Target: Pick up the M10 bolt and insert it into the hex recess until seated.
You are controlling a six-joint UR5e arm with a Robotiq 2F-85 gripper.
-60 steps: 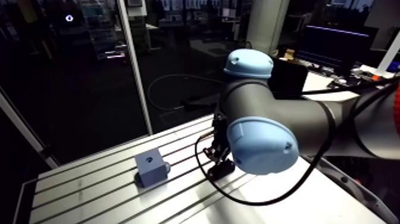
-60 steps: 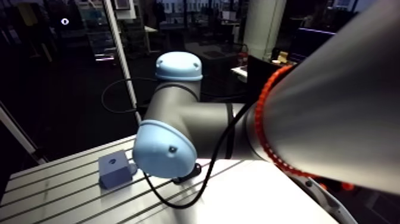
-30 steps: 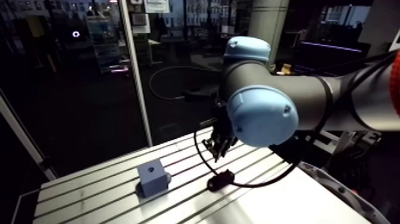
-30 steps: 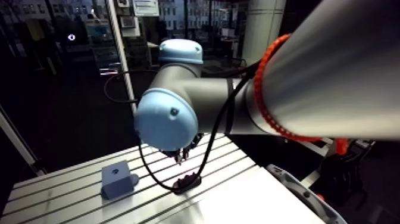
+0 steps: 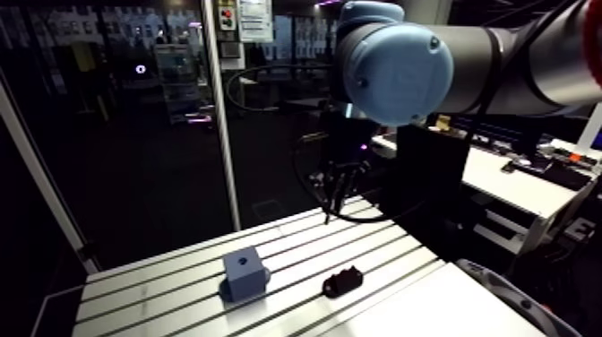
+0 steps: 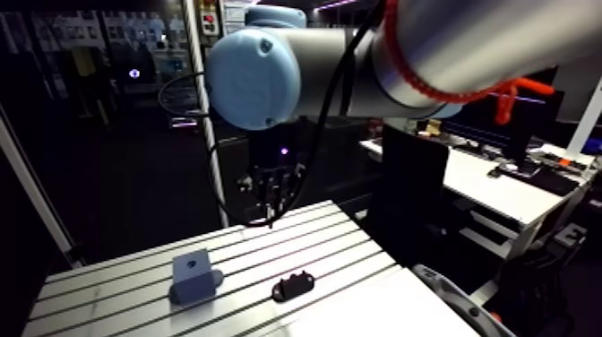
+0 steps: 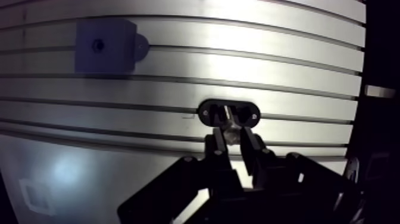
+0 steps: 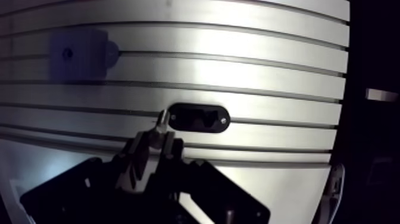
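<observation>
fingers (image 7: 215, 146) were pinched nearly together on a small pale shiny thing at the tips, which i took to be the bolt (image 7: 233, 133). so the gripper (image 7: 230, 142) was clamped on the bolt, as best i could read the wrist view. it was mostly hidden between them, so i couldn't tell which way its long axis ran.

the bit that mattered for the next move: in the arm view the gripper hung at frame centre, well above the table (image 5: 179, 296). the block (image 5: 245, 272) sat below and left of it, in the lower middle of the frame. the holder (image 5: 342, 281) was lower centre, almost straight below the gripper and well apart from the block. from the wrist, the block lay ahead of the gripper and off to one side, past the holder. the recess (image 7: 97, 44) was a small dark hole in the block's top face, opening upward, so i reckoned the shank would need to point straight down over it.

materials: block matte grey, square-edged, with a round nub (image 7: 141, 45) on one side. holder black, oval, slot in the middle. table bright slotted aluminium, pretty glary.
</observation>
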